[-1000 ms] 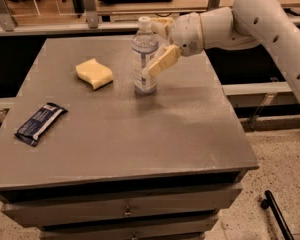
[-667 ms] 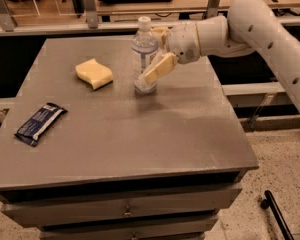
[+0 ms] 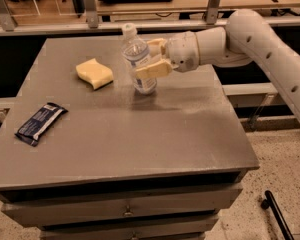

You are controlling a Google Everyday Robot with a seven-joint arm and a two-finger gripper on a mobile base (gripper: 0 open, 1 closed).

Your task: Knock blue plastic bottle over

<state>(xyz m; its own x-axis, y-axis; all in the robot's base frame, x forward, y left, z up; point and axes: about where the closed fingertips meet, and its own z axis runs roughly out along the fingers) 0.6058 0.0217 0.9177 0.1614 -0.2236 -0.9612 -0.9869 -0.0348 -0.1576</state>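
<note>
Blue plastic bottle [image 3: 138, 59] stands on its base near the middle of the worktop, leaning left. Gripper [image 3: 154, 57] is at its right side, jaws apart, near finger across the bottle's front. Yellow sponge [image 3: 94, 73] lies left of it; dark wrapper [image 3: 40, 122] at the left edge.

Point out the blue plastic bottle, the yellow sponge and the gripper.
blue plastic bottle [image 3: 135, 54], camera view: on its printed label.
yellow sponge [image 3: 94, 73], camera view: middle of its top face.
gripper [image 3: 149, 58], camera view: its front end, at the bottle's right side.
</note>
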